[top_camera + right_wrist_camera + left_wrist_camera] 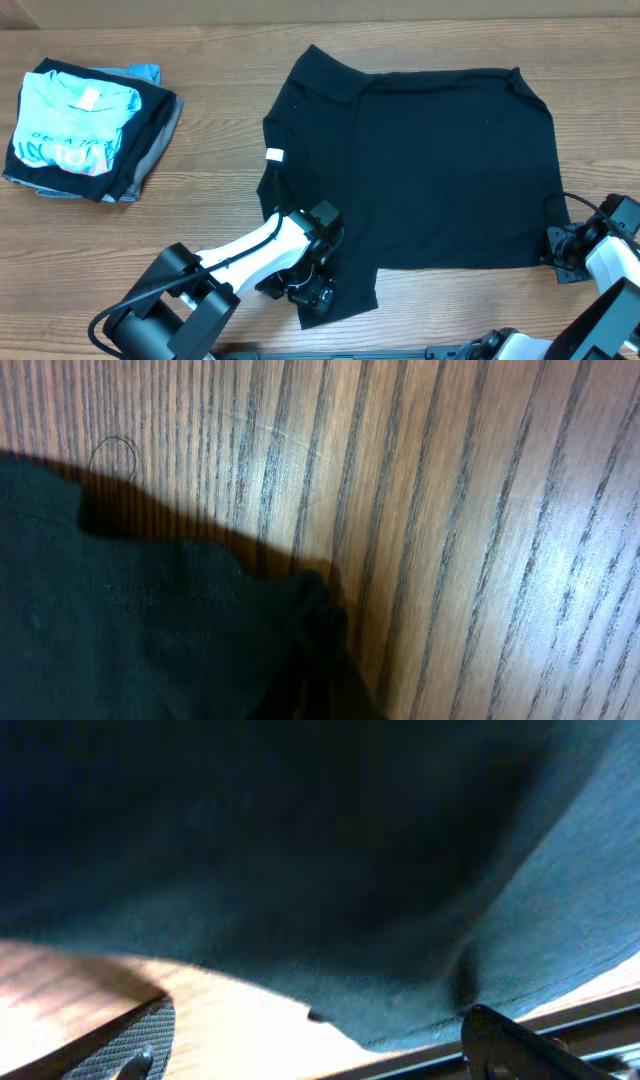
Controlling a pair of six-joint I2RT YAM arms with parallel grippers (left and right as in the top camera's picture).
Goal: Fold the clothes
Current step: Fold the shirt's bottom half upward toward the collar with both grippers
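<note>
Two arms worked at the near edge of a wooden table [220, 190], where the black T-shirt [440, 160] lay spread flat across the middle and right, a white tag [274, 154] showing at its left edge. The left gripper [308, 290] sat at the shirt's near left corner, released, its fingers [140, 1038] spread wide with dark fabric draped ahead of them over the wood. The right gripper [560, 250] was at the near right corner, clenched; the right wrist view showed the cloth puckered into a bunch that ran down to the jaws, so it appeared pinched there. Well apart at the far left lay a folded stack [150, 150] topped by a light blue T-shirt [75, 125]
</note>
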